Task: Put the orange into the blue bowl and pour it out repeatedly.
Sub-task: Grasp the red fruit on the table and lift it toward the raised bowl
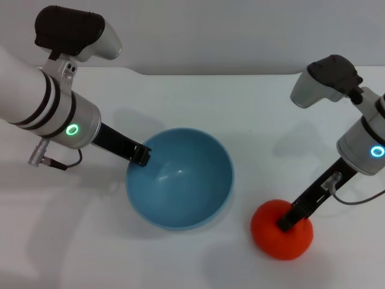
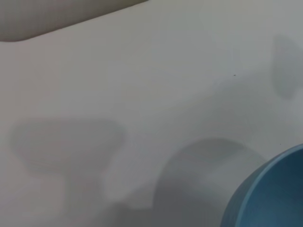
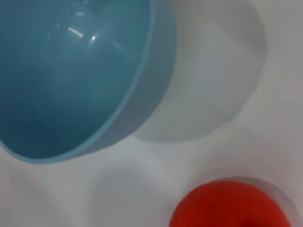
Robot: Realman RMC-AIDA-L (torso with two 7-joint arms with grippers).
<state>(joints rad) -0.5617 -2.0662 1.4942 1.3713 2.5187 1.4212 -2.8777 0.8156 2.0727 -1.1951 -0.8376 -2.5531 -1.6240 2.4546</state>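
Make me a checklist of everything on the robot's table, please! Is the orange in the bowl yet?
Surface: white table, plain, with soft shadows.
Job's things: blue bowl empty, held tilted by the left gripper; orange on the table to the bowl's right, apart from it, not in the bowl yet.
Clutter: nothing seen.
Grippers: left gripper at the bowl's left rim; right gripper down on top of the orange. The left grips the rim; whether the right grips cannot be told.
Cables: thin dark cable under the left wrist; grey cable looping by the right wrist.
Surroundings: pale grey wall behind the table.
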